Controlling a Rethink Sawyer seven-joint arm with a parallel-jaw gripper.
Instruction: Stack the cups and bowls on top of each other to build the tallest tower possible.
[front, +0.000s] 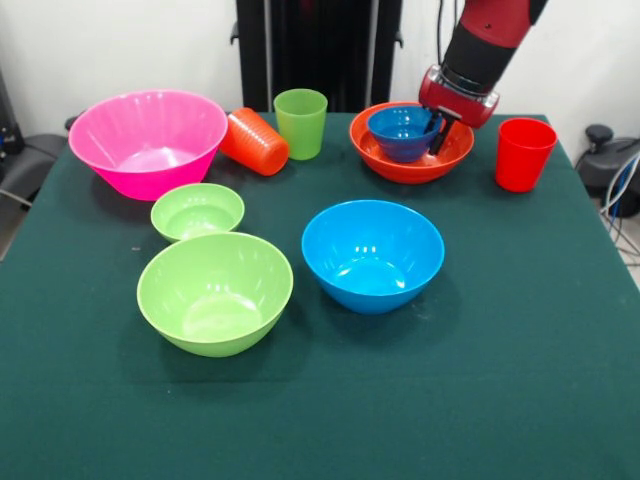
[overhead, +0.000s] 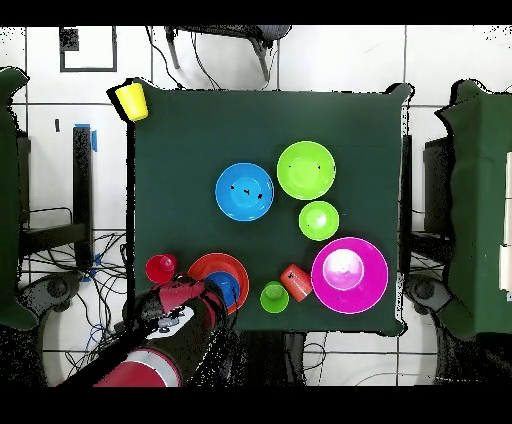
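So the red and black arm (front: 490, 35) comes down at a slant from the top right of the front view, wrist tilted toward the middle of the table (front: 520, 380). The gripper (front: 437, 128) sits right at the rim of the small dark blue bowl (front: 403, 131), and its dark fingers (front: 441, 133) look clamped on that bowl's right-hand edge, one seemingly inside and one outside. That small bowl is nested in the wide orange bowl (front: 410, 160), so that's the whole tower so far, just two pieces.

Everything else is loose on the green cloth. The red cup (front: 524, 153) stands upright just beside the orange bowl, close to the arm. The light green cup (front: 300, 122) stands upright on the other side, and the orange cup (front: 254, 141) is tipped on its side, lying between it and the huge pink bowl (front: 148, 140). In front of the pink bowl sits the small green bowl (front: 197, 210), with the large green bowl (front: 214, 291) just beside it, nearer the camera. The large blue bowl (front: 372, 254) sits open side up near the middle.

In the overhead view, the yellow cup (overhead: 131, 100) is off by itself at a far corner, apparently past the table's edge, and the arm covers part of the orange bowl.
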